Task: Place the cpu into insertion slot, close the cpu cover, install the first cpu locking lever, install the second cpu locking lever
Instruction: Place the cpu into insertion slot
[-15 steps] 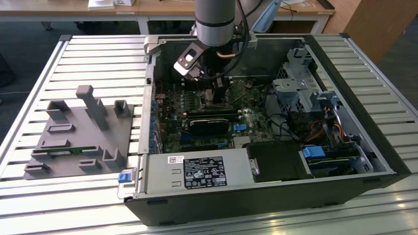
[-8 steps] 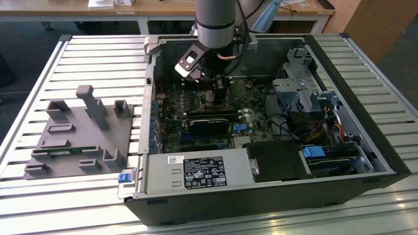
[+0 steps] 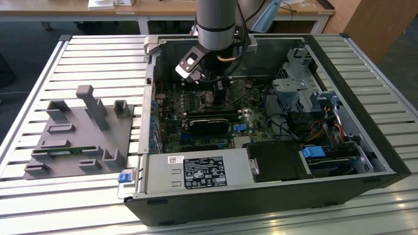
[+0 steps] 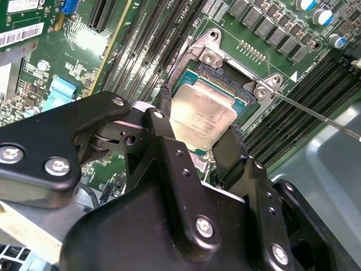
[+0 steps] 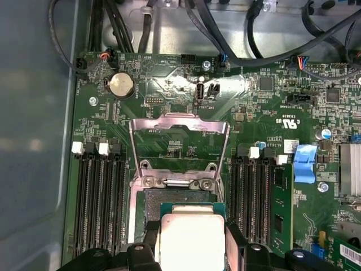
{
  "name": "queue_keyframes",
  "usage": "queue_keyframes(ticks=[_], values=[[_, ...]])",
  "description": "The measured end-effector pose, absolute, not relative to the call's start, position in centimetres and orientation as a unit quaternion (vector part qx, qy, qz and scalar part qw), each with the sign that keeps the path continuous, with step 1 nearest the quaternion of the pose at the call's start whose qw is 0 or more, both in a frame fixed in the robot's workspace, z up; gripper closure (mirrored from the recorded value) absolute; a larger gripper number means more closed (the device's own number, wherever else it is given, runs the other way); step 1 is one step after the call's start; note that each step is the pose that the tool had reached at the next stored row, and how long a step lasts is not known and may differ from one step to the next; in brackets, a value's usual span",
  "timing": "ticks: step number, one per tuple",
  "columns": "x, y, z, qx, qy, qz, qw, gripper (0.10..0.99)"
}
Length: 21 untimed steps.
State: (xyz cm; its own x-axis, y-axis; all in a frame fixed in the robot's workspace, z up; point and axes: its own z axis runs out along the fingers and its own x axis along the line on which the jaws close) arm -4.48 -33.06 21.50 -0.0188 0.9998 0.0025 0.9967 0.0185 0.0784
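The cpu (image 4: 203,116), a pale silver square chip, sits between my gripper's (image 4: 200,119) two black fingers (image 4: 164,104), which press on its opposite edges. It hangs at the insertion slot (image 4: 225,74), whose dark centre and silver rim show just beyond the chip. In the first wrist view the cpu (image 5: 192,240) covers the near part of the insertion slot (image 5: 175,199). The cpu cover (image 5: 179,123) stands swung open past the slot, its window showing green board. A thin locking lever (image 4: 321,118) sticks out sideways. In the exterior view my gripper (image 3: 220,89) is low inside the computer case.
Black memory slots (image 5: 96,203) flank the socket on both sides. Cables (image 5: 237,34) run along the case wall. The power supply (image 3: 196,171) and drive cage (image 3: 294,83) crowd the case. A grey fixture (image 3: 78,132) lies on the slatted table at the exterior view's left.
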Motion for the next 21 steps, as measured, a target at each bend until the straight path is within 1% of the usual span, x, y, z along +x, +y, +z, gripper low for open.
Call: queue_keyframes(ticks=[21], values=[[-4.36, -32.49, 20.72, 0.707, 0.706, 0.028, 0.027, 0.545]])
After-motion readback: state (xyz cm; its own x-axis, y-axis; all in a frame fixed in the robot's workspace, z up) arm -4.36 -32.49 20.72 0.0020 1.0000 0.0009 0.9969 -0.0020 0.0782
